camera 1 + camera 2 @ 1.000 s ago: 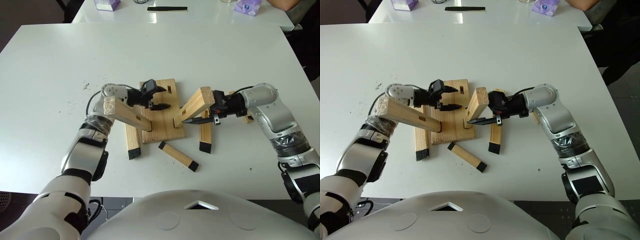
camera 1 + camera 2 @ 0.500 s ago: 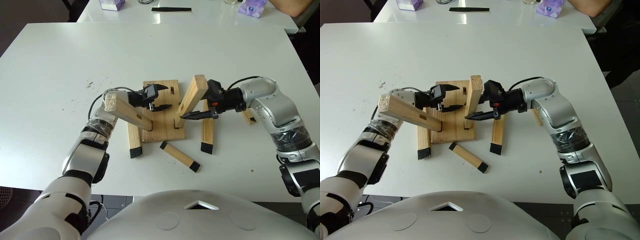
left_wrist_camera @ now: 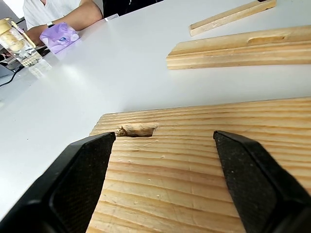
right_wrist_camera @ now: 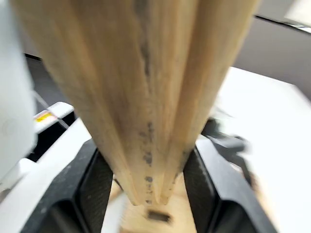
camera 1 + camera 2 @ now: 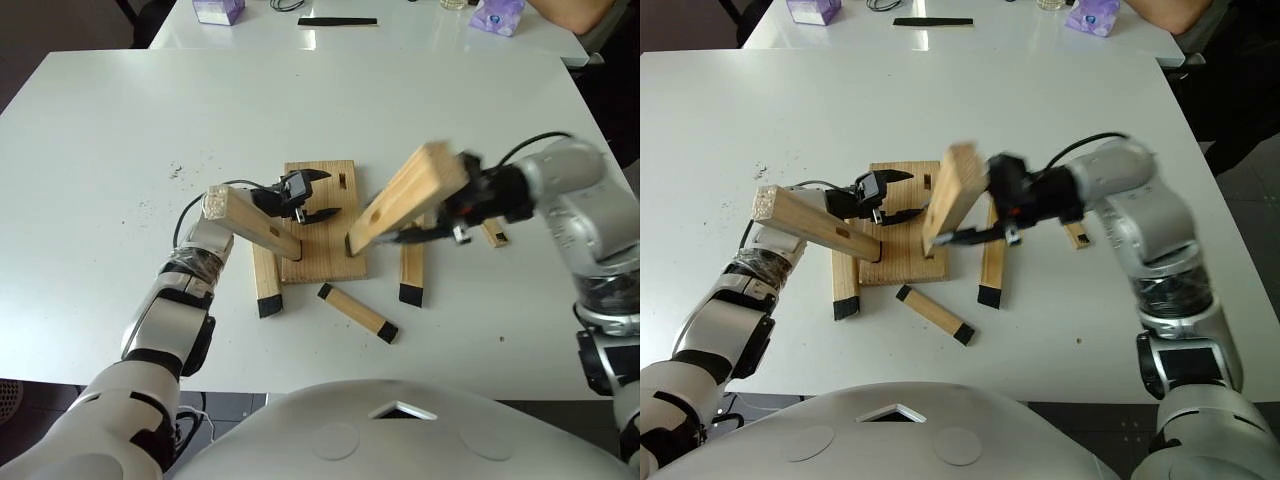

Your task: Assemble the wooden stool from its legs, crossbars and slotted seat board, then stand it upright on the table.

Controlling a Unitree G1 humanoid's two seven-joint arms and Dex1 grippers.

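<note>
The flat, pale wooden slotted seat board is lying at the middle of the white table, slots upward, so that legs can be pushed in from above. A thick pale wooden leg is clamped in the right gripper, whose fingers are closed firmly on its sides. The leg is held at a slant with its lower end down at the board's near right corner. That angle is judged to be a way of drawing the end out of the corner slot as it is lifted.

A second chunky wooden leg is leaning out from the board's near left corner. It is apparently seated there already, though the joint itself is hidden. The left gripper is poised just above the board, fingers spread wide and nothing in them, probably placed to steady the board.

From the left wrist, the board's grain is shown straight and coarse, with a rough, splintered slot near one edge. A black-tipped leg and a short black-tipped crossbar are lying beside the board, near at hand.
</note>
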